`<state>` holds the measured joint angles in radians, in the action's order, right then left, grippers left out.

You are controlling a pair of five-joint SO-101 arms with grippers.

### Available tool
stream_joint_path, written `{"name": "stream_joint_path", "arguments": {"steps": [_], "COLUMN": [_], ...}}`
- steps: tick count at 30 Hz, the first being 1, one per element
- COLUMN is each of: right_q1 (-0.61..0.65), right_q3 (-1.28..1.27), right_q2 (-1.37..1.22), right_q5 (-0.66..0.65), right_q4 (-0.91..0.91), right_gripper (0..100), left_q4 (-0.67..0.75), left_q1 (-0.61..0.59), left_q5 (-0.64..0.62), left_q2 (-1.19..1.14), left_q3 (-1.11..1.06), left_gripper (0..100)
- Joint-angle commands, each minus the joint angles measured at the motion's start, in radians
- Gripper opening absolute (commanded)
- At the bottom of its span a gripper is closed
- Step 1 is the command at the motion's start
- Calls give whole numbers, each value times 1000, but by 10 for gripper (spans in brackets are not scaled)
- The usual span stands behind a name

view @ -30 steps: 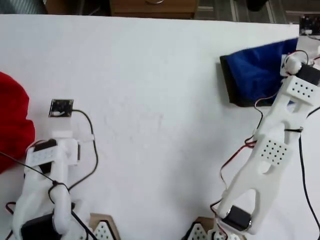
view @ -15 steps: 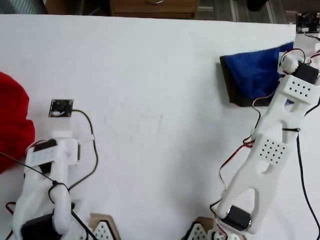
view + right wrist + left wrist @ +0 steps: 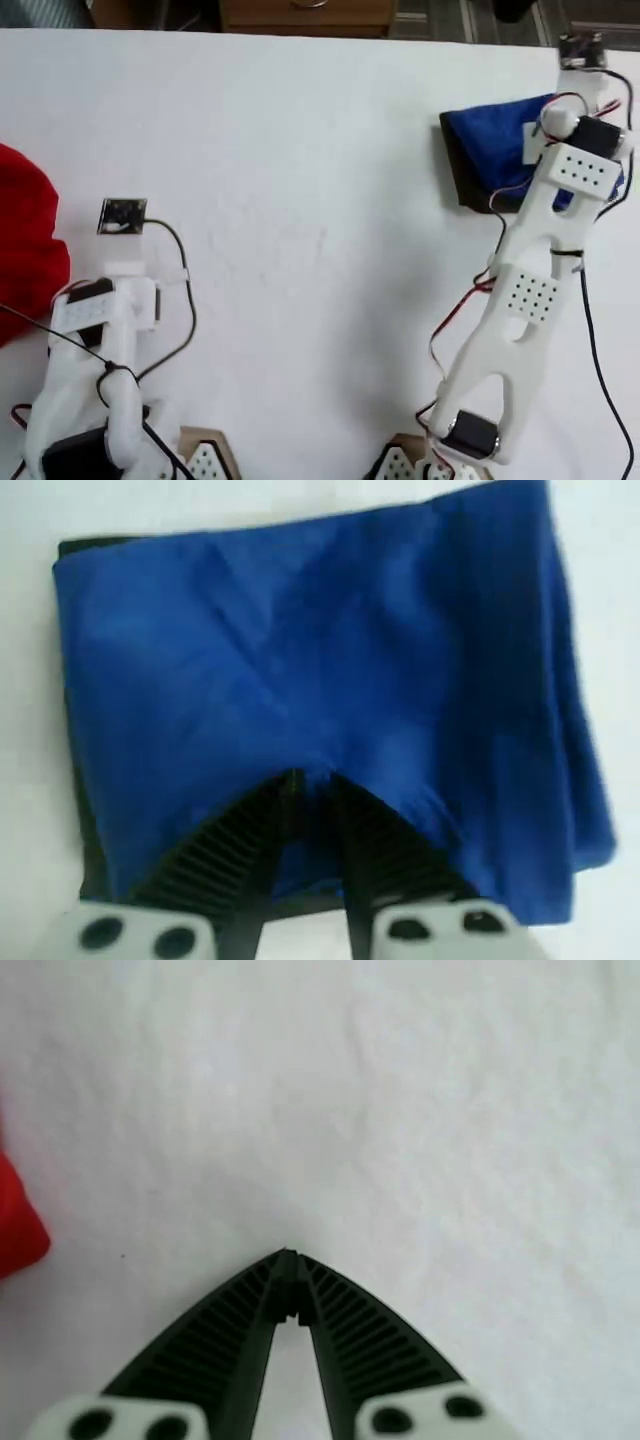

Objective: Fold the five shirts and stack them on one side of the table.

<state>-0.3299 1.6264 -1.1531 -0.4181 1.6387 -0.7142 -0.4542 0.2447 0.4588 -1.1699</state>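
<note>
A folded blue shirt [image 3: 490, 145] lies on a black shirt [image 3: 460, 185] at the table's right side. My right arm [image 3: 575, 175] stretches over this stack. In the right wrist view my right gripper [image 3: 297, 780] is shut, its tips resting on the blue shirt [image 3: 300, 650], with the black shirt [image 3: 88, 850] peeking out along the edge. A crumpled red shirt [image 3: 25, 240] sits at the table's left edge. My left arm [image 3: 100, 320] stays near the front left. My left gripper [image 3: 288, 1260] is shut and empty over bare table, beside the red shirt [image 3: 15, 1230].
The white table [image 3: 320, 150] stretches wide between the two arms. A wooden cabinet [image 3: 305, 15] stands beyond the far edge. Cables hang from both arms.
My right arm has swung toward the table's middle and far edge, over the blue shirt, covering its right part. The left arm has kept still.
</note>
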Motion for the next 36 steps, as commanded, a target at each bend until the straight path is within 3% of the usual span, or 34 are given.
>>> {"name": "stream_joint_path", "arguments": {"steps": [1,21,33,36], "right_q1": [25,117,93,71], "right_q3": [40,-21,-178,-204], "right_q2": [8,-15,243,318], "right_q5": [0,-63,-58,6], "right_q4": [107,134,133,134], "right_gripper": [19,19,19,19], "left_q4": [14,14,14,14], "left_q1": [18,18,18,18], "left_q5": [0,0,0,0], "left_q2": [20,20,20,20], "left_q3": [2,2,2,2], "left_gripper": [28,28,28,28]}}
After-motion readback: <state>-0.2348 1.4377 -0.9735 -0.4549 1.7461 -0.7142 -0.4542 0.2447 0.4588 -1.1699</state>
